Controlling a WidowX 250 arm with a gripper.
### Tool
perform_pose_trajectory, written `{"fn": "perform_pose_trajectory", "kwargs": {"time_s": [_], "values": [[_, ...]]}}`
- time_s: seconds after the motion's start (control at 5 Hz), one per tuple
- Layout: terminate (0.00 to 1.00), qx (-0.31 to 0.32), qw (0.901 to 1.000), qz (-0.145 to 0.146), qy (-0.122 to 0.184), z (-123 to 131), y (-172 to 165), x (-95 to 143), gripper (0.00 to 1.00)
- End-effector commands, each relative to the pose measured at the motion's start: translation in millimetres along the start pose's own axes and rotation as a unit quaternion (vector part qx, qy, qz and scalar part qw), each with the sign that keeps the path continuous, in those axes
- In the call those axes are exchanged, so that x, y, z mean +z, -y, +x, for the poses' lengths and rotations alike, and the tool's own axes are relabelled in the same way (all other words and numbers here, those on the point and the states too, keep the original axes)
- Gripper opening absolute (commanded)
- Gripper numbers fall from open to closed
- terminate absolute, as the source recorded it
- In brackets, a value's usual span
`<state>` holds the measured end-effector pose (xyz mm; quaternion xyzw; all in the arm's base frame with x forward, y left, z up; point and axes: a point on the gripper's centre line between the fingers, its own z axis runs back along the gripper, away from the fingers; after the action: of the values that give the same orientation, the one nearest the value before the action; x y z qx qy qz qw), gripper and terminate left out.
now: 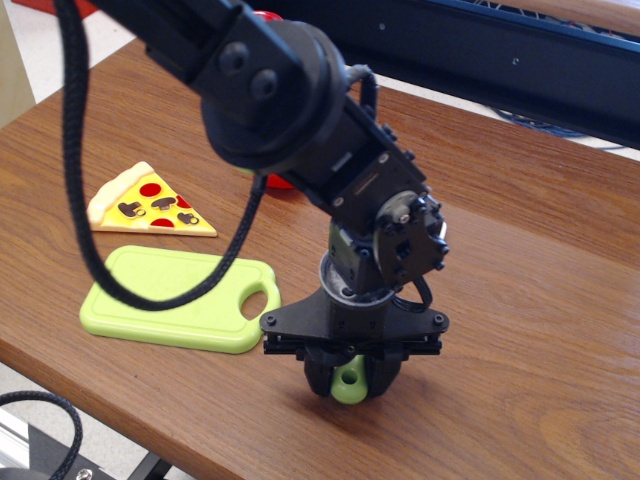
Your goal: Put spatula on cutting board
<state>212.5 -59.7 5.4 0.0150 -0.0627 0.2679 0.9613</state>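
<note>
Spatula (349,382) between hand (352,383) fingers

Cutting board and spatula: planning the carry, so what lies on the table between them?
Only bare wood. In the single camera view, nothing sits between the cutting board and the spatula, whose handle the gripper clamps.

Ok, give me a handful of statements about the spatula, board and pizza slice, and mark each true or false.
1. The gripper has its jaws closed around the spatula handle. True.
2. The spatula lies on the cutting board. False: it is on the table, right of the board.
3. The pizza slice sits beyond the board, not on it. True.
4. The board is red. False: lime green.
5. The spatula's blade is in plain view. False: the arm hides it.
</note>
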Motion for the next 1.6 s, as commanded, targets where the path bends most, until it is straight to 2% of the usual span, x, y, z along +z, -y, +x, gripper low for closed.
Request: {"fn": "perform_pose_trajectory", "kwargs": {"time_s": [0.0, 0.2, 0.4, 0.8, 1.2, 1.4], "values": [[0.00, -0.004, 0.9992, -0.023, 0.031, 20.7, -13.0, 21.3, 0.00], [0.00, 0.048, 0.9973, -0.024, 0.050, 33.9, -32.6, 40.9, 0.00], [0.00, 0.056, 0.9972, 0.006, 0.048, 44.5, -50.4, 46.4, 0.00], [0.00, 0.060, 0.9968, 0.031, 0.043, 58.7, -78.0, 29.7, 0.00], [0.00, 0.055, 0.9956, 0.053, 0.054, 61.5, -95.5, 7.9, 0.00], [0.00, 0.053, 0.9943, 0.068, 0.063, 61.1, -95.0, 10.4, 1.00]]}}
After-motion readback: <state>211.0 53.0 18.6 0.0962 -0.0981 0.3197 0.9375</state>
